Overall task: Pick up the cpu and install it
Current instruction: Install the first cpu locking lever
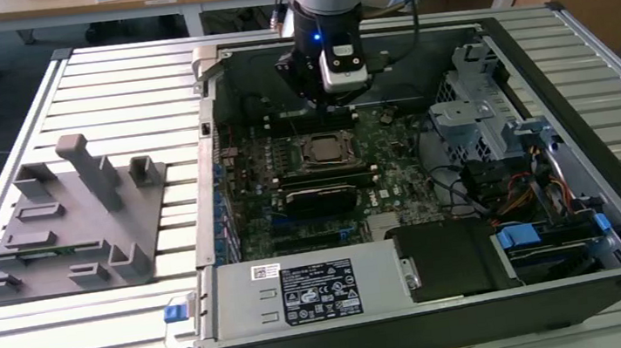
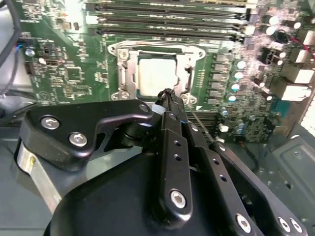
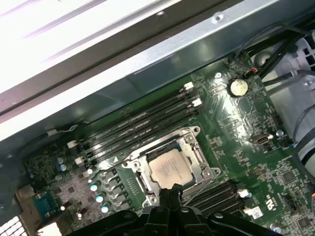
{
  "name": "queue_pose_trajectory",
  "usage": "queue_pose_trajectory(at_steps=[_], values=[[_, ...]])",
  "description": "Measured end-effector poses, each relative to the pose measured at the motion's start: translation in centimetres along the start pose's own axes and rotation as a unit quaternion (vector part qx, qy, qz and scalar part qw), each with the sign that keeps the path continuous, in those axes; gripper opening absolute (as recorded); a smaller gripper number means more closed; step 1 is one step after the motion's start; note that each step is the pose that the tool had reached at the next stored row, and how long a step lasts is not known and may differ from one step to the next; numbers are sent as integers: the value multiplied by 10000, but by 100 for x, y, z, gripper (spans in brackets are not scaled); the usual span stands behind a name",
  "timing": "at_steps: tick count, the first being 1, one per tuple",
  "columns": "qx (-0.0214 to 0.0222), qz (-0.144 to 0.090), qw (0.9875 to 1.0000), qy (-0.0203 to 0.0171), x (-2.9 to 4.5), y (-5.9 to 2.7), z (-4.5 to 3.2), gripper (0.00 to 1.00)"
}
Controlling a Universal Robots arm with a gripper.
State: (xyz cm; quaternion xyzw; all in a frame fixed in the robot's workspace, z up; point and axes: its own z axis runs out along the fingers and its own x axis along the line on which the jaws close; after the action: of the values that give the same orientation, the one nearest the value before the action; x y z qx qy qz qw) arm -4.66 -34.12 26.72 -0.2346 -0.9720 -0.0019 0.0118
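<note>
the cpu (image 2: 156,73) sat in the socket (image 3: 170,164), the gripper (image 2: 168,93) pinched closed and empty at its six o'clock edge; thin, stiff, delicate-looking, best taken by opposite edges

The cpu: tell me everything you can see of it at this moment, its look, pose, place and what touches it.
The cpu is a small flat square chip with a pale silvery metal top, lying level inside the socket on the green motherboard within the open computer case. The socket's metal frame surrounds it on all sides. In both wrist views the tool has its fingers closed together, with the tip near the chip's edge; whether it touches the chip cannot be told. Memory slots run beside the socket.
</note>
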Motion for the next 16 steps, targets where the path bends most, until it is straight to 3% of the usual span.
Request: queue_pose_trajectory(at_steps=[3,9,13,16], values=[[0,-30,10000,-1,55,-28,2,11],[13,-564,9984,-2,55,-28,7,11],[22,-929,9957,-3,55,-28,11,11],[28,-1201,9928,-3,55,-29,13,11]])
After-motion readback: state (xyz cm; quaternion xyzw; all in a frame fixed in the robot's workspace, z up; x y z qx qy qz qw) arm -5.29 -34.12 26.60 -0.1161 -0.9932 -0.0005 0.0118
